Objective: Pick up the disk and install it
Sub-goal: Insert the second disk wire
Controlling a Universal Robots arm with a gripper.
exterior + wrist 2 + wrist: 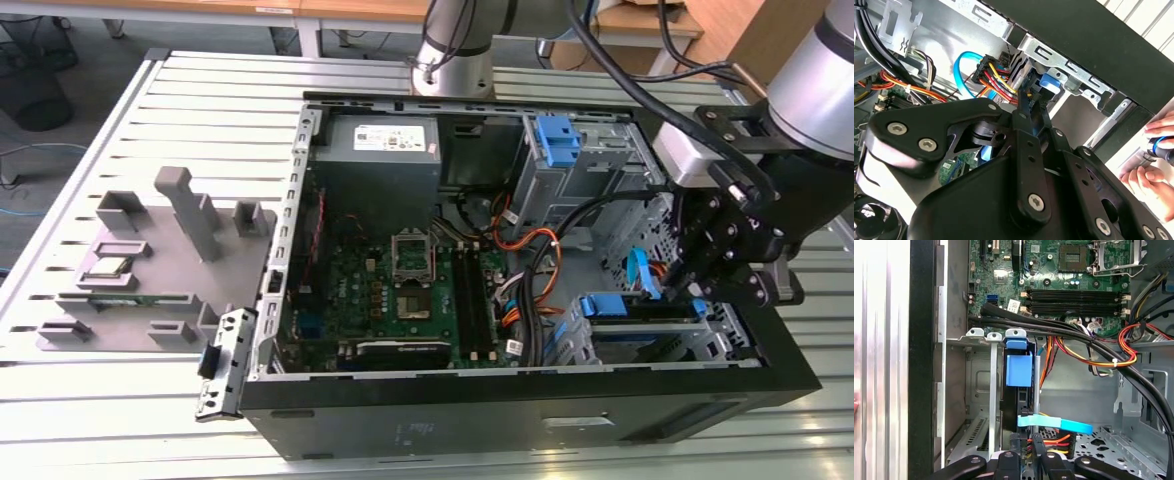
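Gripper (694,285) sits low inside the open computer case (534,420), at the drive cage; whether it is clamped or spread I cannot tell. Just ahead of it in the first wrist view, the disk (1019,371) stands on edge in the cage slot, blue carrier tab up. Blue cable (1056,423) crosses close by. Motherboard (400,290) well off beyond. A person's hand (1154,155) rests outside the case.

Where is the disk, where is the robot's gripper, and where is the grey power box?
disk (1018,371), first wrist view, its blue carrier tab.
gripper (697,285), exterior view, between its fingertips.
grey power box (376,138), exterior view, its top sticker.
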